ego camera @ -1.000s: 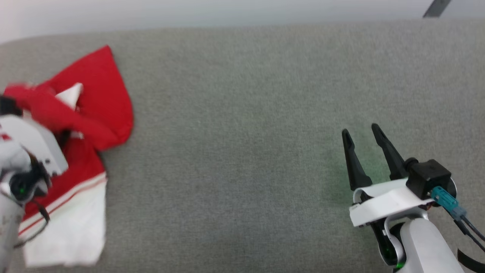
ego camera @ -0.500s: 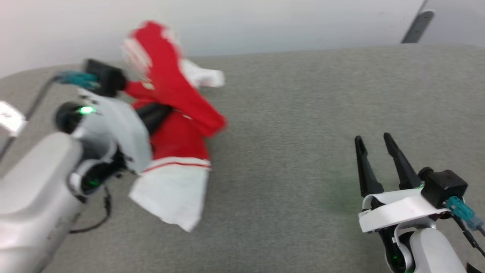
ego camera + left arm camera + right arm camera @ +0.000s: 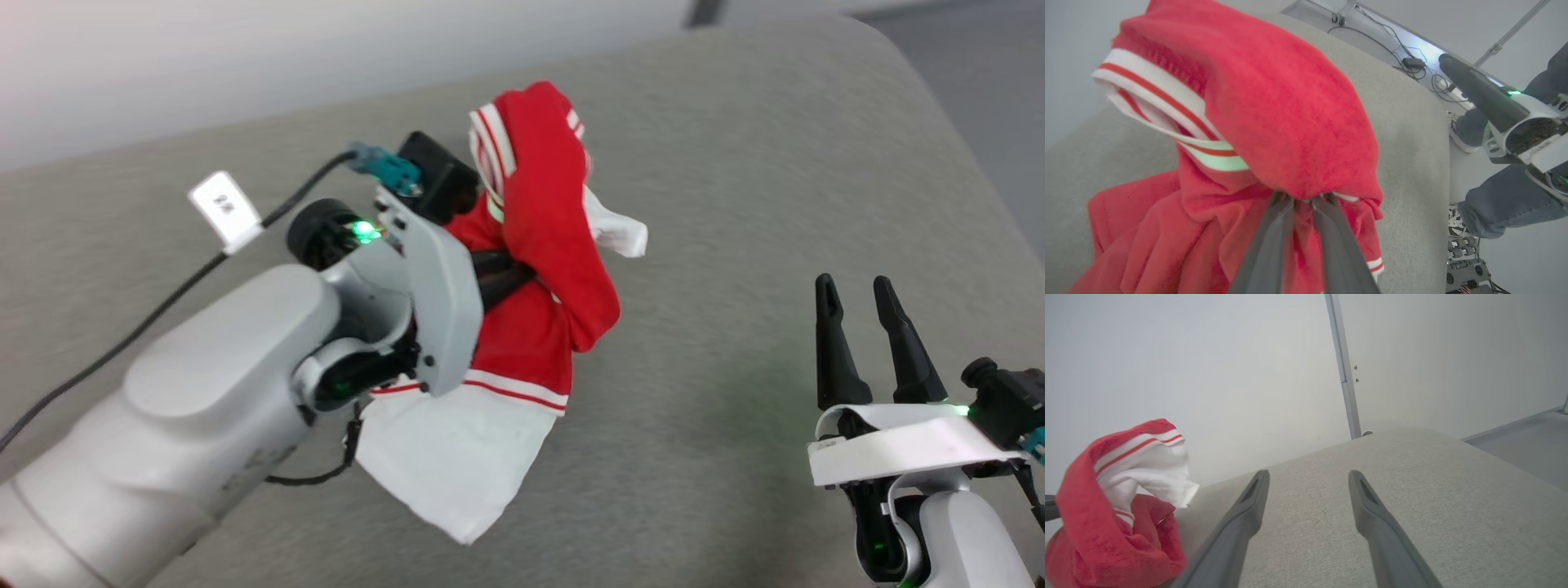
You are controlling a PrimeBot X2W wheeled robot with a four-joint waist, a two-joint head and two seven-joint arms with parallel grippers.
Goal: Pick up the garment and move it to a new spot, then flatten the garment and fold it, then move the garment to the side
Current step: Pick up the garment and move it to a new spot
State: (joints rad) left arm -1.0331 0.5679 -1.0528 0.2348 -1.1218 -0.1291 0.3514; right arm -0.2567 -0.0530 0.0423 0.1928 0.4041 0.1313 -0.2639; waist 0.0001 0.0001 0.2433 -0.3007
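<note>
At the left, the left gripper, fingertips buried in cloth, pinches with narrow jaws the bunched red shirt, its lettering lost in folds, over the middle of the grey fabric surface; rightward, the right gripper holds its jaws wide and empty.

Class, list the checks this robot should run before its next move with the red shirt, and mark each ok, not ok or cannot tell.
1. Left gripper shut on the garment: ok.
2. Garment hanging free of the grey surface: cannot tell; its white sleeve hangs low.
3. Right gripper open, apart from the garment: ok.
4. Bare surface between garment and right gripper: ok.
5. Garment flat: not ok, bunched.
6. Person's legs clear of the right gripper: cannot tell.
</note>
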